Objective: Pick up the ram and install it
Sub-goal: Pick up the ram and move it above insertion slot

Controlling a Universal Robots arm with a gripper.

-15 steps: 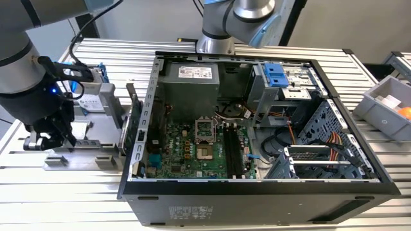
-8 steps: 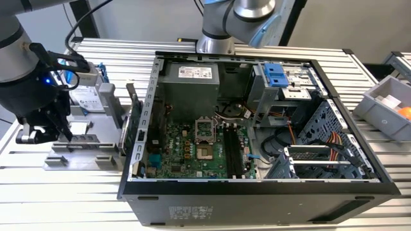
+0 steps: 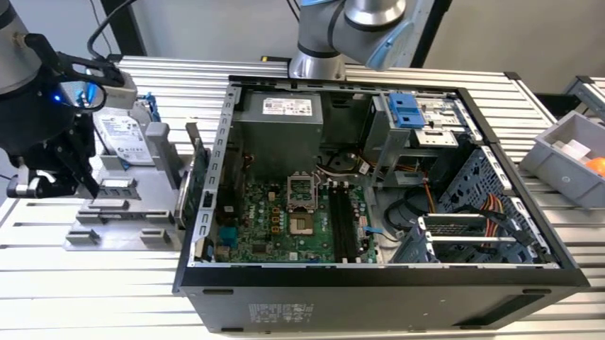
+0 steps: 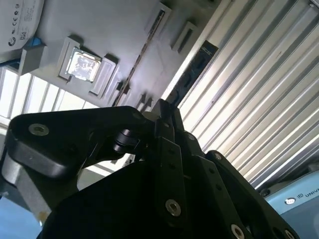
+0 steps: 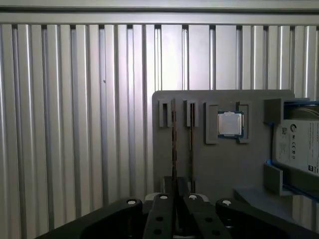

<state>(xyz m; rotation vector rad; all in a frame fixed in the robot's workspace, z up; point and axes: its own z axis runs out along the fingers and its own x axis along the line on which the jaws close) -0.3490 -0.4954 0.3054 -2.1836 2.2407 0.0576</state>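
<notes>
The ram (image 5: 173, 144) is a thin dark stick held in my gripper above the grey fixture (image 5: 214, 169). A second such stick (image 5: 192, 139) stands in a slot of the fixture. In the first wrist view my gripper (image 5: 178, 196) is shut on the near end of the ram, one finger on each side of it. The second wrist view shows the ram (image 4: 192, 74) as a dark bar running up to my gripper (image 4: 167, 107). In the exterior view my gripper (image 3: 91, 191) hangs over the fixture (image 3: 113, 234) at the exterior view's left, beside the open computer case (image 3: 378, 276).
Also on the fixture are a processor (image 5: 230, 123) and a silver hard drive (image 3: 123, 134). The motherboard's black memory slots (image 3: 342, 219) lie inside the case. A green card (image 3: 195, 177) stands between fixture and case. A second arm (image 3: 345, 35) stands behind the case; a grey bin (image 3: 567, 159) sits at the exterior view's right.
</notes>
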